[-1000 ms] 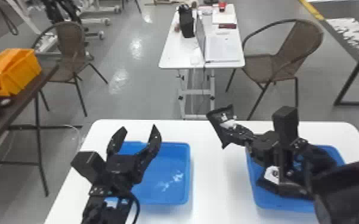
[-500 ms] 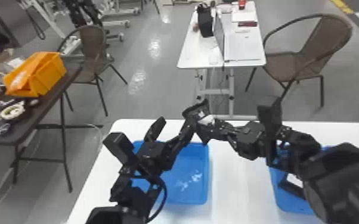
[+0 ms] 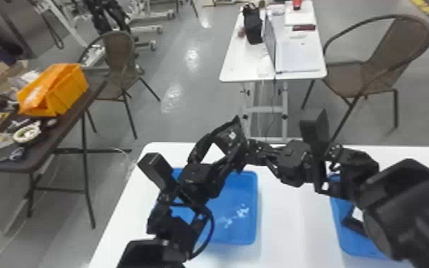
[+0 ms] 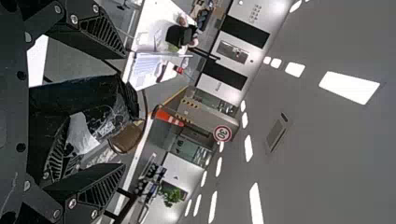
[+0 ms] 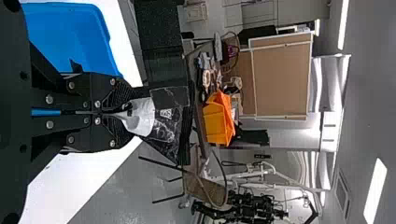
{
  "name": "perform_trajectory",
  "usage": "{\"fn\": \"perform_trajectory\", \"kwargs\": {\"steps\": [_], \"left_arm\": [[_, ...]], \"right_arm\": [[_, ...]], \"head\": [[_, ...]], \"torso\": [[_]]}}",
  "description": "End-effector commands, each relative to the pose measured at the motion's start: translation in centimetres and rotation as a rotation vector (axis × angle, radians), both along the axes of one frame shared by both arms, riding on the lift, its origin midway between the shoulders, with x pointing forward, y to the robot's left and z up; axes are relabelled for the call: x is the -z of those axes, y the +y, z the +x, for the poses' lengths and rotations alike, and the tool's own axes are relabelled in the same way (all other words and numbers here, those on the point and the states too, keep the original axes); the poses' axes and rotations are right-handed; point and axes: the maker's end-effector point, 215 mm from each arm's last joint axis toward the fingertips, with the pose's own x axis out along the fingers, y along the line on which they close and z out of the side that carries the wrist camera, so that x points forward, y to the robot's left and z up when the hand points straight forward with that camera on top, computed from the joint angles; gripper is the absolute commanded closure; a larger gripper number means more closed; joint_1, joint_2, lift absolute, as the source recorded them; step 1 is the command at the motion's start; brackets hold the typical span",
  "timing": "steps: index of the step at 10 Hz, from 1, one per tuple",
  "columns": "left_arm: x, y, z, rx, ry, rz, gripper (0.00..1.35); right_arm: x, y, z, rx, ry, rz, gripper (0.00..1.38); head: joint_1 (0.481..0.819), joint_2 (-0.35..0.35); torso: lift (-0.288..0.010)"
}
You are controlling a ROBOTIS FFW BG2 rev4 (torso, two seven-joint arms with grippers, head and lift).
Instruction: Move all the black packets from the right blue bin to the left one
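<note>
Over the left blue bin [image 3: 240, 214], my left gripper [image 3: 221, 142] stands open around a black packet [image 3: 232, 136]. My right gripper [image 3: 251, 151] is shut on that packet's near end, coming from the right. In the left wrist view the packet [image 4: 70, 100] lies between the spread fingers of the left gripper [image 4: 123, 112]. The right wrist view has the right gripper [image 5: 122, 112] pinching the packet's white-labelled end [image 5: 140, 116], with the black part [image 5: 170, 126] stretching beyond. The right blue bin [image 3: 358, 235] is largely hidden under the right arm.
Both bins stand on a white table [image 3: 292, 221]. To the left is a dark side table [image 3: 42, 153] with an orange bin [image 3: 55, 89] and loose items. Behind are another white table [image 3: 246, 67] with a laptop, and wicker chairs [image 3: 384, 67].
The right gripper has carried the packet leftward to the left gripper, which has turned and moved toward it. The head view has swung left, so the surroundings appear farther right.
</note>
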Motion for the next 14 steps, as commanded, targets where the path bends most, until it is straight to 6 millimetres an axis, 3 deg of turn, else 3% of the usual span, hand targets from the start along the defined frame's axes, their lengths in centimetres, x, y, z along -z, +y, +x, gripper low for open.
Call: {"fn": "perform_trajectory", "kwargs": {"steps": [1, 2, 3, 4, 6, 8, 10, 11, 13, 14], "left_arm": [[0.4, -0.5, 0.4, 0.013, 0.020, -0.001, 0.22], [1.9, -1.5, 0.5, 0.052, 0.083, -0.010, 0.27], [2.4, -2.1, 0.4, 0.076, 0.107, -0.012, 0.50], [3.5, -2.6, 0.2, 0.101, 0.166, -0.007, 0.95], [2.3, -2.4, 0.6, 0.091, 0.132, -0.003, 0.97], [3.0, -1.9, 0.4, 0.075, 0.145, -0.012, 1.20], [2.0, -1.1, 0.6, 0.047, 0.099, -0.002, 1.21], [2.0, -1.1, 0.5, 0.044, 0.095, -0.016, 1.21], [2.2, 0.4, 0.4, 0.001, 0.086, -0.001, 1.21], [2.4, 1.9, 0.5, -0.032, 0.083, 0.035, 1.21]], "right_arm": [[0.2, 0.2, -0.1, -0.002, 0.009, 0.003, 1.17], [0.3, 0.3, -0.2, -0.004, 0.012, 0.005, 1.17], [0.3, 0.3, -0.1, -0.002, 0.013, 0.006, 1.17], [0.3, 0.4, -0.1, -0.002, 0.016, 0.010, 1.17], [0.6, 0.5, -0.2, -0.001, 0.029, 0.017, 1.17], [0.7, 0.3, -0.2, 0.003, 0.032, 0.021, 1.17], [0.7, 0.2, -0.2, 0.007, 0.040, 0.039, 1.17], [0.7, 0.1, -0.2, 0.012, 0.040, 0.053, 1.03], [0.1, -1.0, 0.0, 0.040, 0.022, 0.103, 0.00], [-0.3, -2.1, 0.4, 0.074, 0.002, 0.104, 0.00]], "head": [[0.695, 0.233], [0.695, 0.231], [0.695, 0.226], [0.695, 0.218], [0.695, 0.210], [0.695, 0.212], [0.695, 0.216], [0.695, 0.221], [0.695, 0.224], [0.695, 0.226]], "torso": [[0.000], [0.000], [0.000], [0.000], [0.000], [0.000], [0.000], [0.000], [0.000], [0.000]]}}
